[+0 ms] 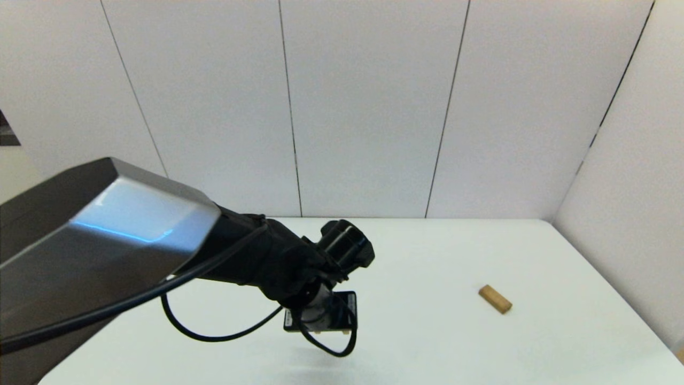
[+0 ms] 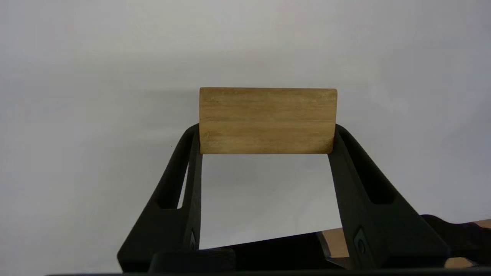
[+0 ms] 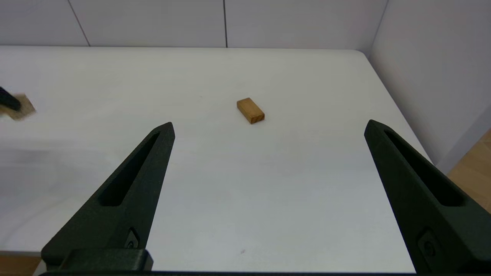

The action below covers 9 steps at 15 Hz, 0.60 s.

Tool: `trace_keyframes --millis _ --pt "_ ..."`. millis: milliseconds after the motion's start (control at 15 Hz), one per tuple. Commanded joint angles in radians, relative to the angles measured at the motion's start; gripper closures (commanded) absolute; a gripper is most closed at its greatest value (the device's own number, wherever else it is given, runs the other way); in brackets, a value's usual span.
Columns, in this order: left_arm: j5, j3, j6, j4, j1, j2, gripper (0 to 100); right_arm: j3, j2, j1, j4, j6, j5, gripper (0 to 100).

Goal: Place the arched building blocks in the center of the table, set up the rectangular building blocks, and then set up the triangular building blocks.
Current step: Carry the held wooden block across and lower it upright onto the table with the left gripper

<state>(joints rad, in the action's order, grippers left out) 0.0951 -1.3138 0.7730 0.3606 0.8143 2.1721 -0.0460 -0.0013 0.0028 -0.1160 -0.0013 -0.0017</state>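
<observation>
Left gripper (image 2: 267, 130) clamping arched block (image 2: 267, 120), rectangular block (image 3: 250, 110) lying apart

Lab test cell — white table (image 1: 438, 342), panelled walls (image 1: 363, 107).

Left arm (image 1: 107, 235): silver-grey shell, black wrist, looped black cable (image 1: 214, 334).

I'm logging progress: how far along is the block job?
Nothing looks finished. In hand: the left gripper is shut on a wooden block, probably the arched one though its underside is hidden, near the middle of the table. Left: the rectangular block lies flat toward the right, untouched; the triangular block is not in view. The right gripper hangs open at the near edge.
</observation>
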Motion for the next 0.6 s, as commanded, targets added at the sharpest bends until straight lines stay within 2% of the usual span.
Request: trace_keyframes --millis 67,467,600 --pt "-0.023 -0.038 0.014 -0.045 0.014 0.114 100 0.0 0.001 0.0 -0.001 0.0 0.0 0" --pt "-0.006 -0.085 -0.011 -0.081 -0.021 0.201 100 0.0 0.001 0.0 -0.001 0.0 0.0 0" --pt "0.031 -0.102 -0.011 -0.081 -0.041 0.216 100 0.0 0.001 0.0 -0.001 0.0 0.0 0"
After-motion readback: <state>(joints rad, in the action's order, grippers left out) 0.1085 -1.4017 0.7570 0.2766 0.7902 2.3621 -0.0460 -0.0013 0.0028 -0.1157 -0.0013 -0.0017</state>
